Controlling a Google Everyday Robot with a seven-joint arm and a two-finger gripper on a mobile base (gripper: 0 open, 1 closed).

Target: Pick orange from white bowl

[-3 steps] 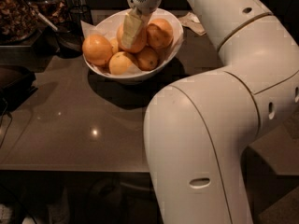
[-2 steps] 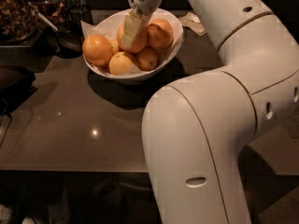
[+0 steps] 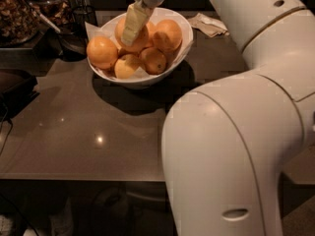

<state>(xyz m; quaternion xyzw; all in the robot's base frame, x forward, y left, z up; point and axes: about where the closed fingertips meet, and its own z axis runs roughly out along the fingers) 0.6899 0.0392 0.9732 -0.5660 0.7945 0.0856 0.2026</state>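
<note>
White arm (image 3: 236, 132) arches down, pincer (image 3: 132, 31) over the top orange (image 3: 142, 39) in the white bowl (image 3: 147, 77); grip cannot be told.

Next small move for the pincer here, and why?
Probably a short, straight-up lift. The pincer is down at the topmost orange in the white bowl, with other oranges packed close around it, so sideways travel would likely nudge them or the rim.

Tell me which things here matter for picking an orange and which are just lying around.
For the job: white bowl, the oranges in it, end effector at the bowl's top orange.
Just lying about: crumpled paper beyond the bowl, dark pot and jar on the image's left.
</note>
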